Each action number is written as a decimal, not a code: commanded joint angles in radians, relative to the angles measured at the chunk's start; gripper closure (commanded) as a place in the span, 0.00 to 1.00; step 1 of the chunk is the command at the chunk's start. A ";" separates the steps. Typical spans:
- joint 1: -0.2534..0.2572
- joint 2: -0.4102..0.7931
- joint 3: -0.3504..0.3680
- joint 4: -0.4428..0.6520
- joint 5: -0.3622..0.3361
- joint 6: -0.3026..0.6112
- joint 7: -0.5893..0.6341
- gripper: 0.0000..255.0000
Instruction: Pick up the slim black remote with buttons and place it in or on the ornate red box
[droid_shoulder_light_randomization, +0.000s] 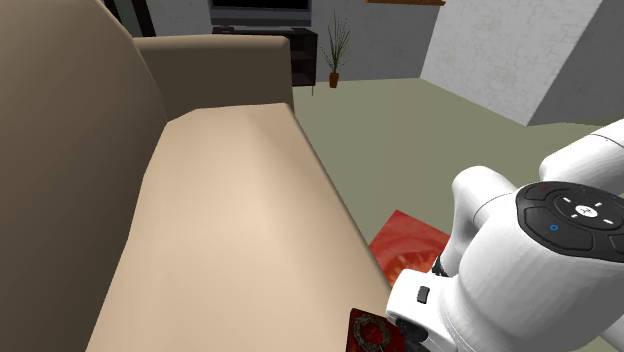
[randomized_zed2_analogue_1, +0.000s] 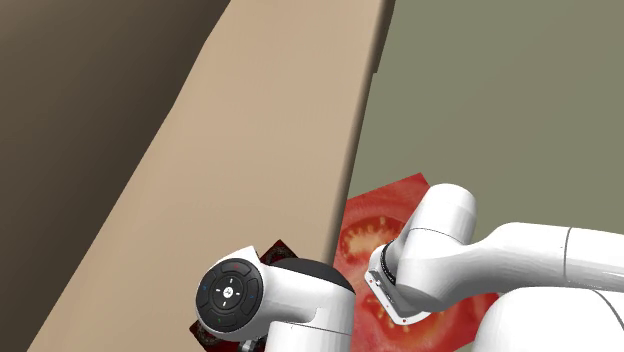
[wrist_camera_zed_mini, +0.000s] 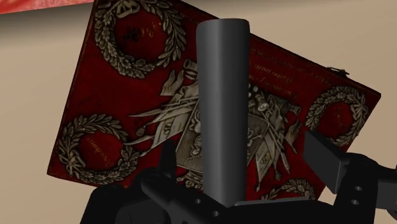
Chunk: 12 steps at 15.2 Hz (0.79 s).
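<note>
On the sofa seat (droid_shoulder_light_randomization: 230, 220), the ornate red box (wrist_camera_zed_mini: 127, 83) lies right under your gripper (wrist_camera_zed_mini: 240, 159). The dark slim remote (wrist_camera_zed_mini: 222, 108) lies over its lid, and the fingers (wrist_camera_zed_mini: 331, 162) stand spread clear of it. Placement looks done; only the retreat remains.

The remote (wrist_camera_zed_mini: 221, 108) is a slim, plain dark-grey bar, seen lengthwise over the box's middle. The box (wrist_camera_zed_mini: 121, 95) lies flat, dark red with silvery wreaths and a crest.
</note>
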 joint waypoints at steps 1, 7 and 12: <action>0.000 0.000 0.000 0.000 0.000 0.000 0.000 0.00; -0.005 -0.051 -0.080 0.086 -0.061 -0.141 0.011 0.00; -0.005 -0.051 -0.079 0.086 -0.061 -0.140 0.011 0.00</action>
